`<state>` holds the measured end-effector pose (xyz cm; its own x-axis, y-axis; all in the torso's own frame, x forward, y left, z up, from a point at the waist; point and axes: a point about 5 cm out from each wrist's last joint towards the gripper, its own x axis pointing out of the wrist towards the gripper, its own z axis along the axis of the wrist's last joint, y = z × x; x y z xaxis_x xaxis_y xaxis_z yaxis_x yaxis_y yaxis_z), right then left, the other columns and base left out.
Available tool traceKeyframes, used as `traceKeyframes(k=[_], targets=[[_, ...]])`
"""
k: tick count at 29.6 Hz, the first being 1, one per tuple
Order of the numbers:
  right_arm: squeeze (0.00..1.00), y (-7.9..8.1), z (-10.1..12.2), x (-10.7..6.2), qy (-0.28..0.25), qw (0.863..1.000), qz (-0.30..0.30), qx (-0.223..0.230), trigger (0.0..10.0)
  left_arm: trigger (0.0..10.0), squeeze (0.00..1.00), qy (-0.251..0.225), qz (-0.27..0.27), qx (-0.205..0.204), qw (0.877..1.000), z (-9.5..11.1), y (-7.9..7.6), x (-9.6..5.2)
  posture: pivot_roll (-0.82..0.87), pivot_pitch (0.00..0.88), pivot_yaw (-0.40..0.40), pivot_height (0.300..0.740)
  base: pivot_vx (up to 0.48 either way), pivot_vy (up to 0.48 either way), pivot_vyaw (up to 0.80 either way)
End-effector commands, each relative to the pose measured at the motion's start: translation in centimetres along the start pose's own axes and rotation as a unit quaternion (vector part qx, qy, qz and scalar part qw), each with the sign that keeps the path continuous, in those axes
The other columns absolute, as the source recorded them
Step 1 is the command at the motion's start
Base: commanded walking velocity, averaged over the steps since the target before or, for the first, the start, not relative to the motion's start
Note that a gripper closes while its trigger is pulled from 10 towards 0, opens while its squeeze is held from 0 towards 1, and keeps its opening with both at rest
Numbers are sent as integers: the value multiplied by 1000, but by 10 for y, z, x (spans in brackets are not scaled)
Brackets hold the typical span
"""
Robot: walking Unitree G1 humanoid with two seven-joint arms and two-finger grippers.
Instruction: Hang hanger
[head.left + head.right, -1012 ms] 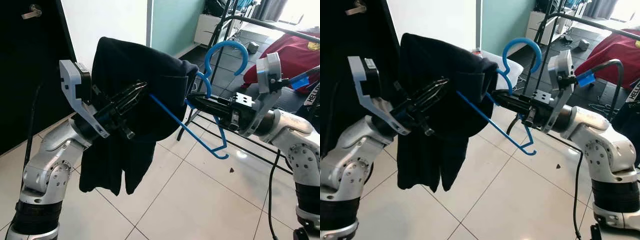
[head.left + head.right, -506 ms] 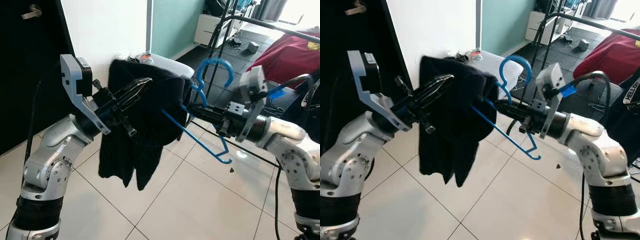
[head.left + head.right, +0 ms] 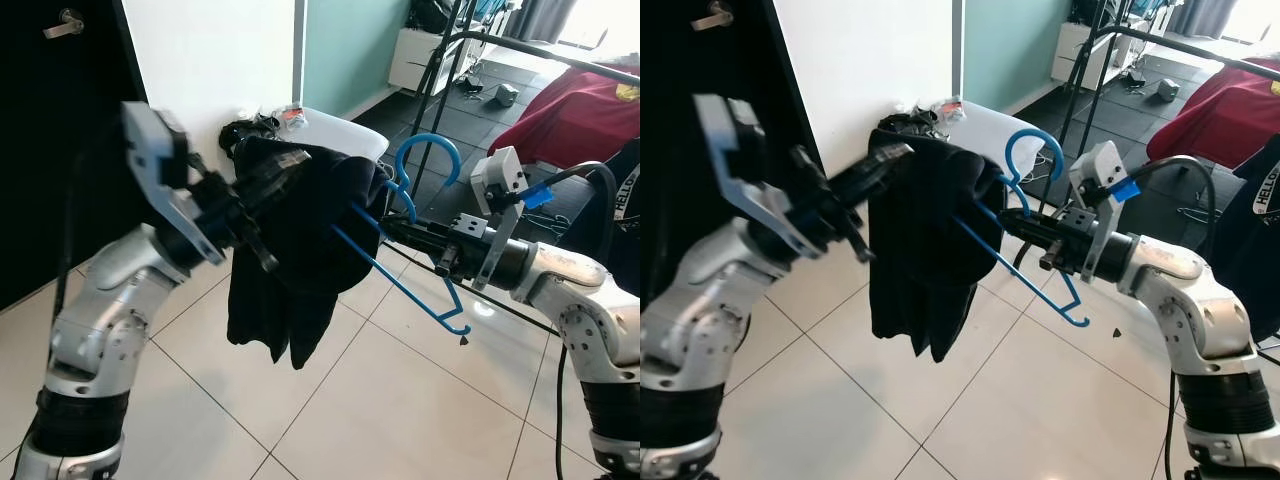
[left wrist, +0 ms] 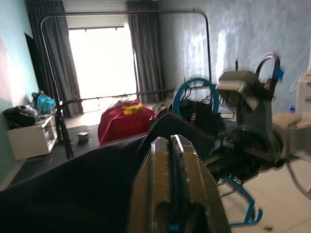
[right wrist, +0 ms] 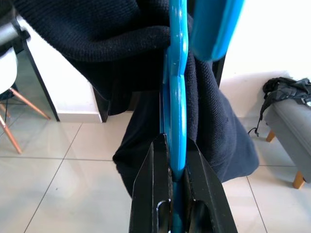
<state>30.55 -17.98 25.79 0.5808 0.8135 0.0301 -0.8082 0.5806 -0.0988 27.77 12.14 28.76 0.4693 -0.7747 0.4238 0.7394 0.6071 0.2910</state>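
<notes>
A blue plastic hanger point(image 3: 402, 287) is held out over the tiled floor, its hook point(image 3: 428, 148) pointing up. My right gripper point(image 3: 388, 232) is shut on its neck; in the right wrist view the blue bar point(image 5: 176, 111) runs up from between the black fingers point(image 5: 151, 194). A black garment point(image 3: 290, 250) is draped over the hanger's far end and hangs down in a bunch. My left gripper point(image 3: 298, 157) reaches in from the left, shut, lying along the top of the garment point(image 4: 73, 194). Its fingertips point(image 4: 160, 145) are pressed together.
A black clothes rack point(image 3: 520, 48) stands behind the right arm with a red garment point(image 3: 590, 100) on it. A white seat point(image 3: 335, 130) with small items sits by the white wall. A black door point(image 3: 50, 150) is at the left. A grey sofa point(image 5: 291, 121) is nearby.
The garment has shifted right and away from me and now hangs narrower and more bunched. The left gripper stayed about where it was. The right gripper and hanger moved lower.
</notes>
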Motion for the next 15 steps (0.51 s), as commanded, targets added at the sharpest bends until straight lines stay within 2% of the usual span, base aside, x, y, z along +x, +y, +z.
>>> traceKeyframes(k=[1,2,4,6,10,15], targets=[[0,-2,15,0,-34,999,-5,-20,10000,10000,1000,18,-4,36,999,-1,-3,0,-8,85,-56,740,0,0,0],[0,-3,17,1,-37,999,-9,-22,10000,10000,1000,24,0,50,998,-4,-5,3,-8,85,-56,740,0,0,0],[0,-3,17,1,-37,999,-9,-22,10000,10000,1000,24,0,50,998,-4,-5,3,-8,85,-56,740,0,0,0],[0,-4,19,3,-43,999,-16,-24,10000,10000,1000,33,-11,83,996,-7,-14,7,-8,85,-56,740,0,0,0],[0,-6,22,5,-49,998,-20,-24,10000,10000,1000,35,-3,105,994,-10,-18,10,-10,84,-56,740,0,0,0],[0,-3,23,9,-53,998,-13,-23,10000,10000,1000,26,19,107,994,-8,-19,16,-10,84,-56,740,0,0,0]])
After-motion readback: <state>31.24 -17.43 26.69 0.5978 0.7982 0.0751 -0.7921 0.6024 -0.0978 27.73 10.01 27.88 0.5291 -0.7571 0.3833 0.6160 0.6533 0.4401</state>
